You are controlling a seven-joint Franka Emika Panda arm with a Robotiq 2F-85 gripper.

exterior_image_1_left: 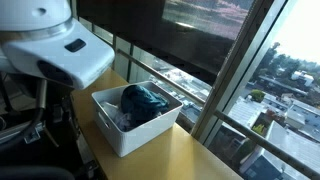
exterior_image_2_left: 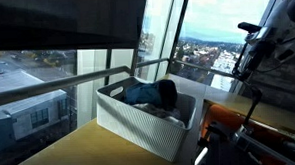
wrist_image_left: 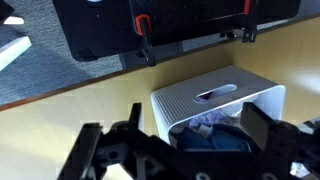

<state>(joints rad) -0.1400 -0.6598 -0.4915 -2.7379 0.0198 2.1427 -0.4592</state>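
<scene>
A white ribbed basket (wrist_image_left: pixel 215 100) with a handle slot stands on the light wooden table (wrist_image_left: pixel 80 110). Dark blue clothing (wrist_image_left: pixel 215 138) and some pale cloth (wrist_image_left: pixel 205 122) lie inside it. My gripper (wrist_image_left: pixel 196 118) hangs beside the basket, and its black fingers (wrist_image_left: pixel 133 118) stand wide apart with nothing between them. The same basket (exterior_image_1_left: pixel 135 120) and blue garment (exterior_image_1_left: pixel 145 100) show in an exterior view, with the arm's white casing (exterior_image_1_left: pixel 50 45) above and to the left. The basket (exterior_image_2_left: pixel 149 122) and garment (exterior_image_2_left: pixel 153 92) also appear in an exterior view.
The table (exterior_image_1_left: pixel 190 155) runs along tall windows with a railing (exterior_image_2_left: pixel 58 86) right behind the basket. A black perforated board (wrist_image_left: pixel 150 25) with red clamps lies past the table's edge. Orange equipment (exterior_image_2_left: pixel 244 123) stands close to the basket's side.
</scene>
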